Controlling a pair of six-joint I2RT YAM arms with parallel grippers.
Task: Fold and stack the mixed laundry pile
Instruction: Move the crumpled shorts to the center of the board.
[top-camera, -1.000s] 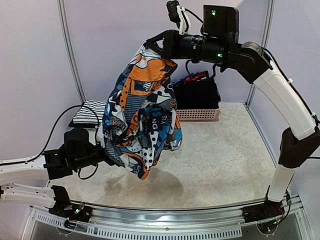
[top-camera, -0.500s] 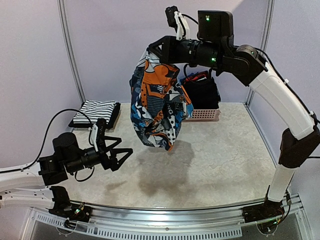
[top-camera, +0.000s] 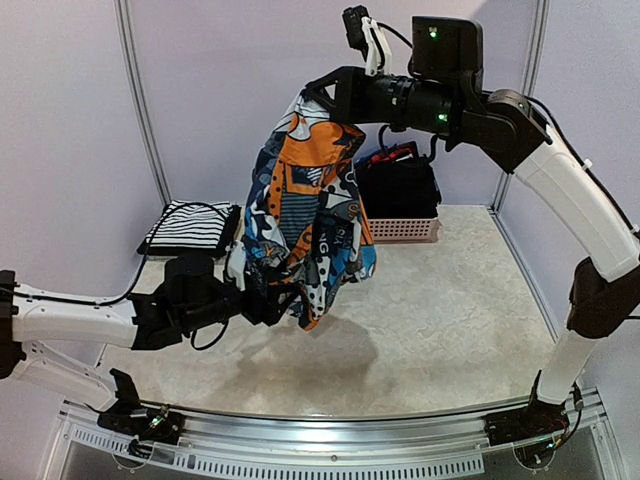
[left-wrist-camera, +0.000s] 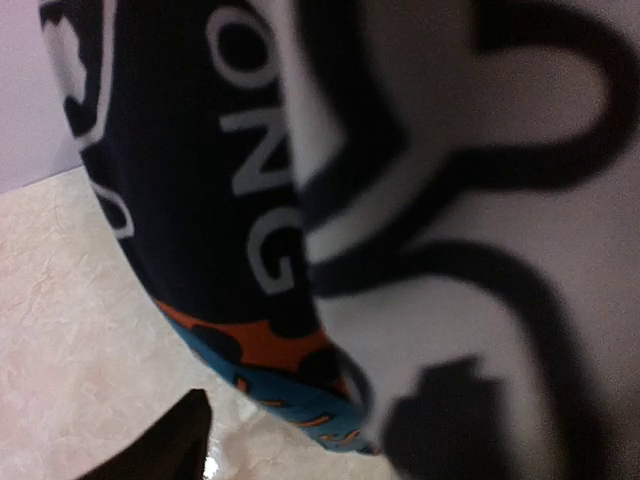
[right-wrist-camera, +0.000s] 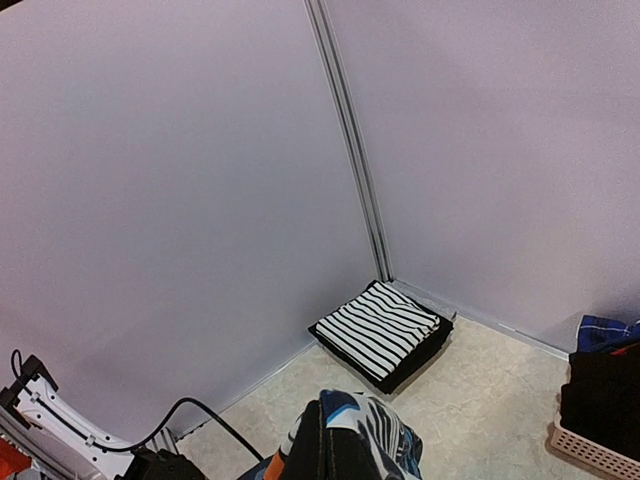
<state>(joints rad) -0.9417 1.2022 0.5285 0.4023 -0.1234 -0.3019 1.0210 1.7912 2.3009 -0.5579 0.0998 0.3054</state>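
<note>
With right gripper (right-wrist-camera: 325, 445) fingers clamped atop the graphic-print garment (top-camera: 305, 210), left gripper (top-camera: 268, 300) fingers spread, reaching for a lower corner of seemingly light, limp cloth.

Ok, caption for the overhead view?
Right claw hangs a printed garment over the table; left claw at its lower edge.
</note>
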